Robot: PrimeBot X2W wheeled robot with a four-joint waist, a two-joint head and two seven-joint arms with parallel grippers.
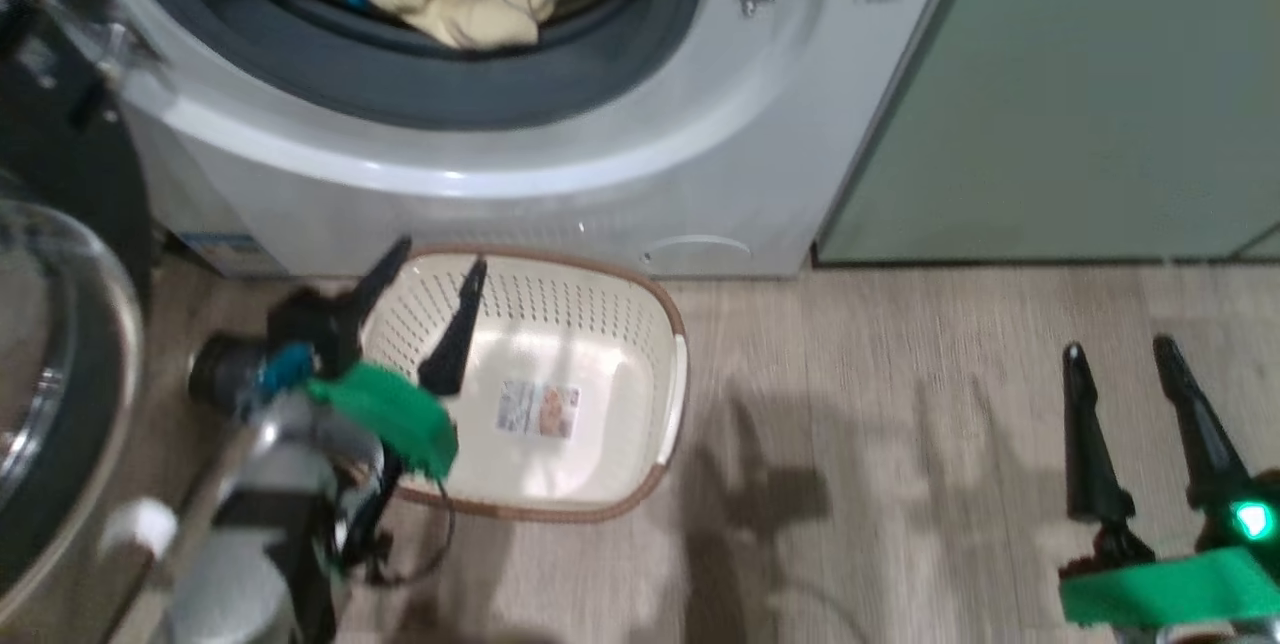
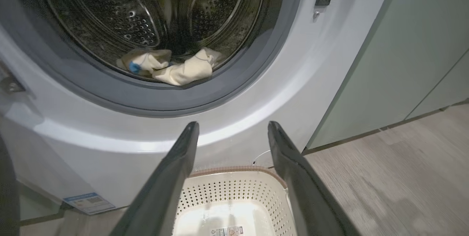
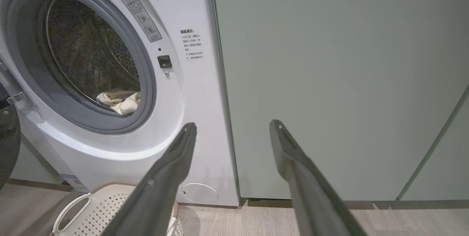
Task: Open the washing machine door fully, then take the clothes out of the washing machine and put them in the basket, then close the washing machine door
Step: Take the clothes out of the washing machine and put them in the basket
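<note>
I see soft pale-yellow clothes [image 1: 470,9], perhaps with a blue piece, upper centre inside the white front-loading washing machine [image 1: 620,194]; left gripper [image 1: 440,256] spread over the cream perforated plastic basket [image 1: 610,309]; right gripper [image 1: 1117,346] spread, lower right.

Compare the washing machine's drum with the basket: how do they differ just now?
The drum holds the pale-yellow clothes; the basket holds none. The drum is round dark steel; the basket is rectangular cream plastic. The drum opens forward; the basket opens upward. Both have perforated walls.
</note>
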